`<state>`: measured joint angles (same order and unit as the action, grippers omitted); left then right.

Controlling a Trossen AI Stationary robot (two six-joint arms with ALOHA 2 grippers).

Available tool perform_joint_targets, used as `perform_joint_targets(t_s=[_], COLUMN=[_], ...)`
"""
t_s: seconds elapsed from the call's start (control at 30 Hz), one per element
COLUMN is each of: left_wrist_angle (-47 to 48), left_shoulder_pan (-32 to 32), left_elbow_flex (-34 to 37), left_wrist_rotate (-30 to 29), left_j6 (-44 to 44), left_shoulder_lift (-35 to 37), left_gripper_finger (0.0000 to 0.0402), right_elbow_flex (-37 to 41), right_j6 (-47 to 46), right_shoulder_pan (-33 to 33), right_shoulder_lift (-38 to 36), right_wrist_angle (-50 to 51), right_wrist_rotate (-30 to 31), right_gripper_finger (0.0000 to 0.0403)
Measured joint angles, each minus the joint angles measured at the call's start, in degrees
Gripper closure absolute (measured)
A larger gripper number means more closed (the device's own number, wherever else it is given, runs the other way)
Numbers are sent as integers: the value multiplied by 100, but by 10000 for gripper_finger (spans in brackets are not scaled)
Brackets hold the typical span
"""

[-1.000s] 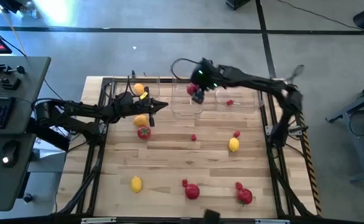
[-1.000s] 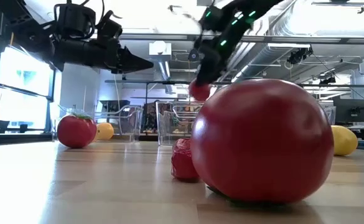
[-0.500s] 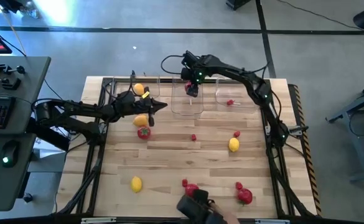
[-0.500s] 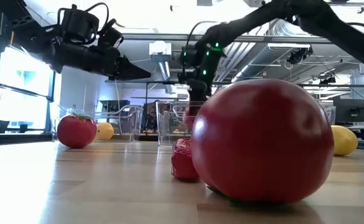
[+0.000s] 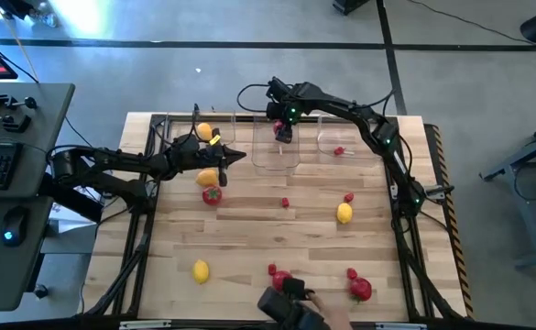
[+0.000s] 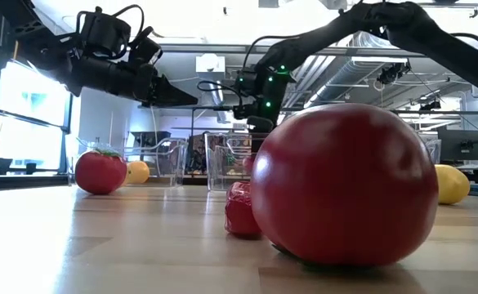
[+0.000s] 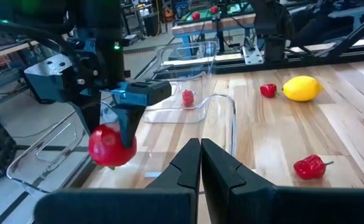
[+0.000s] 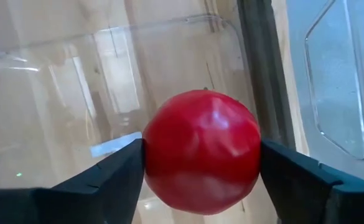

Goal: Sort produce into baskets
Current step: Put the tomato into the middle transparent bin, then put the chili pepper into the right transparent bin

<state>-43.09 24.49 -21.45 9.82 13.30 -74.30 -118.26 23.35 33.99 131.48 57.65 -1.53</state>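
Over middle basket [image 5: 275,151], right end effector [image 5: 283,134], glossy red tomato [image 8: 201,151]

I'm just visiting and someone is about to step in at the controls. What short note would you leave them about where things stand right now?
Right gripper: shut on a red tomato, held over the middle bin.
Left gripper: shut, empty, hovering beside the left bin.
Done: an orange fruit sits in the left bin, a small red berry in the right bin.
Left: release the tomato, then sort the loose fruit on the table, such as a lemon, a green-topped tomato and another lemon.
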Motion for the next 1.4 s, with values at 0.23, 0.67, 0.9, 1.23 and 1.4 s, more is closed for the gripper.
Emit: perform_joint_targets(t_s=[0.23, 0.67, 0.9, 1.23, 1.4], left_wrist_angle=[31, 33, 27, 75, 74], left_shoulder_pan=[1, 1, 39, 144, 149], left_elbow_flex=[0, 0, 0, 0, 0], left_wrist_rotate=[0, 1, 7, 8, 9], left_j6=[-64, -68, -65, -68, -65], left_shoulder_lift=[1, 0, 0, 0, 0], left_gripper_finger=[401, 401, 401, 401, 401], right_elbow_flex=[0, 0, 0, 879, 2701], right_j6=[-113, -167, -493, -651, -1129], right_shoulder_pan=[-8, -62, -254, -495, -688], right_shoulder_lift=[0, -42, -619, -1116, -2179], right_wrist_angle=[-83, 75, 495, -771, -2385], right_wrist_rotate=[1, 662, 906, 250, 373], right_gripper_finger=[91, 90, 154, 381, 389])
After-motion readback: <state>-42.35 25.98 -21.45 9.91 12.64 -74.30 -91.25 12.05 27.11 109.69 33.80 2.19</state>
